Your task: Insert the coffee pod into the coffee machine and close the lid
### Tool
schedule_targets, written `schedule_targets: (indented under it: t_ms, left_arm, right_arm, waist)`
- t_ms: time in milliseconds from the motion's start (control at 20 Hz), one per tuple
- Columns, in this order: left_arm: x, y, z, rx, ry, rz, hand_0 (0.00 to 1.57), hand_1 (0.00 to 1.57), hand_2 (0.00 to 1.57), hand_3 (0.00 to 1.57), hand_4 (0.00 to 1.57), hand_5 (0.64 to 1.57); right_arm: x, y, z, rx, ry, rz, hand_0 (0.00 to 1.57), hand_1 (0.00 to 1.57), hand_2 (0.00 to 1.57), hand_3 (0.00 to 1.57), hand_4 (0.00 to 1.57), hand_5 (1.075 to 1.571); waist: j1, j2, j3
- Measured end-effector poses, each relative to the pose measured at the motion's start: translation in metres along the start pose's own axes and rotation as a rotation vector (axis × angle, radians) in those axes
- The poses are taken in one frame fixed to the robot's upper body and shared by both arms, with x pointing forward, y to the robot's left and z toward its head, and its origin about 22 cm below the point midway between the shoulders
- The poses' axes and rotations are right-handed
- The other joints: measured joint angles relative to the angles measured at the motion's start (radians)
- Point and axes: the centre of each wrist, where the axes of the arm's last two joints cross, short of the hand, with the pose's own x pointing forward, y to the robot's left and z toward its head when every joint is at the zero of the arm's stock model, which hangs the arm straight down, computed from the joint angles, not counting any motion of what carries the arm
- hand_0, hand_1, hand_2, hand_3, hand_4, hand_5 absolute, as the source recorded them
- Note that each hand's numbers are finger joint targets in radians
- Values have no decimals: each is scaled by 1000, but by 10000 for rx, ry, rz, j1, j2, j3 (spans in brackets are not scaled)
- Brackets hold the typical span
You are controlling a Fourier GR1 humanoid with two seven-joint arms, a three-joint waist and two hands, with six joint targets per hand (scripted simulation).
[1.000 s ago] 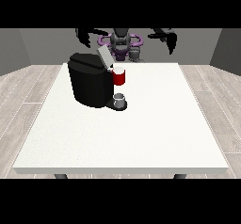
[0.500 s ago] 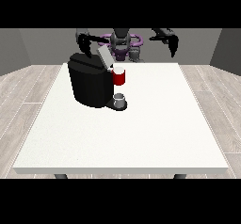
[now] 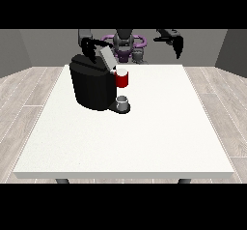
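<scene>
A black coffee machine (image 3: 92,86) was found standing on the far left part of the white table (image 3: 144,137), its grey lid (image 3: 107,57) raised and tilted. The hand at the view's left (image 3: 89,49) was held just above the machine's top, beside the lid; its finger state could not be told. A red part (image 3: 122,79) was noted at the machine's front, above a small grey cup (image 3: 123,101). The coffee pod could not be made out. The hand at the view's right (image 3: 176,43) was raised above the table's far edge, fingers hanging relaxed, holding nothing.

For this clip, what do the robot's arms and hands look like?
Both arms are dark and slim. Each ends in a black hand: the hand at the view's left, the hand at the view's right. No cables or markings can be made out.
</scene>
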Motion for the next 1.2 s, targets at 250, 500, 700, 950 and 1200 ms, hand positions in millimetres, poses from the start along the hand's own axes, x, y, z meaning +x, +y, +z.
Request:
schedule_targets:
  t_ms: [250, 500, 700, 950, 1200]
  left_arm:
    - [1, 1, 0, 233, -64, -230, 0, 0, 0, 0, 0, 1571]
    - [5, 6, -2, 86, -198, -302, 0, 0, 0, 0, 0, 1571]
    - [5, 4, -4, 140, -181, -380, 0, 0, 0, 0, 0, 1571]
    - [-1, 5, 1, 292, 2, -338, 0, 0, 0, 0, 192, 1571]
    - [-6, 6, 3, 348, 16, -320, 0, 0, 0, 0, 139, 1571]
  right_arm:
    - [3, 13, -7, 103, -296, 88, 0, 0, 0, 0, 0, 1571]
    - [13, 13, -16, 163, -623, 268, 0, 0, 0, 0, 0, 1571]
    - [18, 24, -22, 243, -766, 244, 0, 0, 0, 0, 0, 1571]
    - [16, 30, -24, 417, -555, 350, 0, 0, 0, 0, 214, 1571]
    - [34, 41, -37, 924, -668, 822, 0, 0, 0, 0, 173, 1571]
  waist:
    - [-109, 118, -29]
    - [35, 308, -46]
    - [18, 354, -26]
    - [-6, 238, 2]
    - [103, 344, 6]
